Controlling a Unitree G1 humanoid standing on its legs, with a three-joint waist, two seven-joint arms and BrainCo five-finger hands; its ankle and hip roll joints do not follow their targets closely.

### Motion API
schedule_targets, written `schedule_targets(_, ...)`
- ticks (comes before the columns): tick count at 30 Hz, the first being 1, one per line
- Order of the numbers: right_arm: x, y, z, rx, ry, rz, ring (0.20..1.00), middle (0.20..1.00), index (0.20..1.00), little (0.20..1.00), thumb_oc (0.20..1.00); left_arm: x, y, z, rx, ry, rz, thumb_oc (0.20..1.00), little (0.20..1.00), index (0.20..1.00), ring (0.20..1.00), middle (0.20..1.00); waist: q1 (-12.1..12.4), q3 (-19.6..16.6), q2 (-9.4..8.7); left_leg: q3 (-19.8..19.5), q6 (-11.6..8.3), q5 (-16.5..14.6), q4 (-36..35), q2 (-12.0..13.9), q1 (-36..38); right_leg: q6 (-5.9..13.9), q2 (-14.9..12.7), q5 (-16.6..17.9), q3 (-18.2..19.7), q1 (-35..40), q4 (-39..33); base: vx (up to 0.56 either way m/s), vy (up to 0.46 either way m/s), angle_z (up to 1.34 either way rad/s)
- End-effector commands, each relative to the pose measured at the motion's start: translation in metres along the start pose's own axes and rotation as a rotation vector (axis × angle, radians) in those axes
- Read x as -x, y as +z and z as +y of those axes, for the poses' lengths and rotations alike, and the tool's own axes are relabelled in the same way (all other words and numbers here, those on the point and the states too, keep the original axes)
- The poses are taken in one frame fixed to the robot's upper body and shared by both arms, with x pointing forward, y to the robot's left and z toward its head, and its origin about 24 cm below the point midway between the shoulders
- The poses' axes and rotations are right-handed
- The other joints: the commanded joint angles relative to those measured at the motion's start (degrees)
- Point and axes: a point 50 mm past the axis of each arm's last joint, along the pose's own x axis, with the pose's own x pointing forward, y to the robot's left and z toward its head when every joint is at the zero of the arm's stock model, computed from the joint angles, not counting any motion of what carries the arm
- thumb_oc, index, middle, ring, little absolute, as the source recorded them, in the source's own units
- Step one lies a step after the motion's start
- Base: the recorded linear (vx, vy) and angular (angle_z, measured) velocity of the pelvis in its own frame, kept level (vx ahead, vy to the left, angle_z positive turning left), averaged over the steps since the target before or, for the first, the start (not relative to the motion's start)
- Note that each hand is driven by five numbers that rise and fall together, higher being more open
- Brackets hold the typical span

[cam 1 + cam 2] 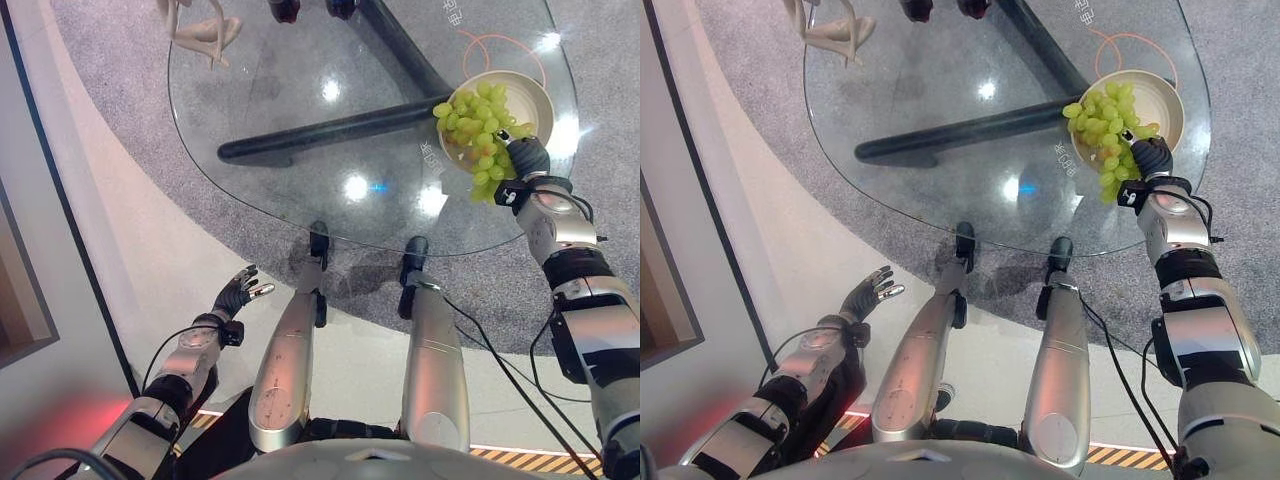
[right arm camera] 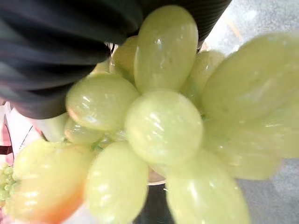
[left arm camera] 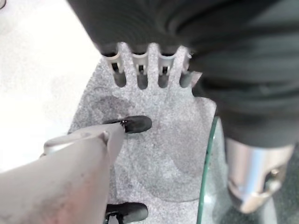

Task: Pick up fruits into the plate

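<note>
At upper right, the right hand (image 1: pixel 528 155) clutches glossy green grapes (image 1: pixel 478 135) over a round cream plate (image 1: pixel 535 98) on the glass table (image 1: pixel 300 90). Lower left, the left hand (image 1: pixel 238 291) hangs open, fingers spread.

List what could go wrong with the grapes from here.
1. The grape bunch hangs partly past the near rim of the plate, so released now it may slide off onto the glass table.
2. The plate sits close to the table's edge; a nudge from the right hand might push it off.
3. The hand's fingers are opening, so its hold may loosen.
</note>
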Motion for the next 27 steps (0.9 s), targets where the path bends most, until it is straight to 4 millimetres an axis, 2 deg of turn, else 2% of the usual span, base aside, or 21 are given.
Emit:
schedule_targets(1,-0.002,0.032,-0.016,0.048,-0.064,-0.093,0.887,0.887,0.887,0.887,0.887,0.003,-0.004,-0.003,0.011,-0.011,-0.010,1.000,1.000,1.000,1.000,1.000,-0.3,-1.5,1.81,-0.2,2.49,-9.4,8.7,-4.9,-1.0,-1.40,4.2,5.9,-2.8,2.7,-8.3,0.00,0.000,0.00)
schedule_targets(2,-0.002,0.033,-0.016,0.058,-0.069,-0.099,1.000,1.000,1.000,1.000,1.000,0.003,-0.004,-0.003,0.010,-0.011,-0.008,1.000,1.000,1.000,1.000,1.000,-0.3,-1.5,1.79,-0.2,2.50,-9.5,8.8,-4.9,-1.0,-1.43,4.2,5.8,-2.8,2.8,-8.2,0.00,0.000,0.00)
schedule_targets(10,-0.003,0.053,-0.021,0.208,-0.137,-0.131,1.000,1.000,1.000,1.000,1.000,0.004,-0.005,-0.001,0.014,-0.008,-0.001,1.000,1.000,1.000,1.000,1.000,-0.4,-1.5,1.60,-0.2,2.61,-9.5,9.2,-4.9,-1.3,-1.52,4.5,5.8,-2.6,2.3,-7.5,0.01,-0.001,0.00)
schedule_targets(21,-0.002,0.063,-0.026,0.317,-0.221,-0.151,1.000,1.000,1.000,1.000,1.000,0.007,-0.007,0.006,0.015,0.003,0.009,1.000,1.000,1.000,1.000,1.000,-0.2,-1.5,1.00,-0.3,3.06,-9.7,9.6,-4.8,-1.6,-1.75,4.9,5.6,-2.7,2.0,-6.9,0.00,0.000,0.00)
schedule_targets(27,0.000,0.073,-0.029,0.496,-0.322,-0.193,1.000,1.000,1.000,1.000,1.000,0.010,-0.011,0.009,0.019,0.009,0.018,1.000,1.000,1.000,1.000,1.000,-0.3,-1.5,0.50,-0.2,3.30,-10.3,9.9,-4.8,-0.8,-1.84,5.2,5.1,-2.5,2.7,-6.5,0.01,0.002,0.00)
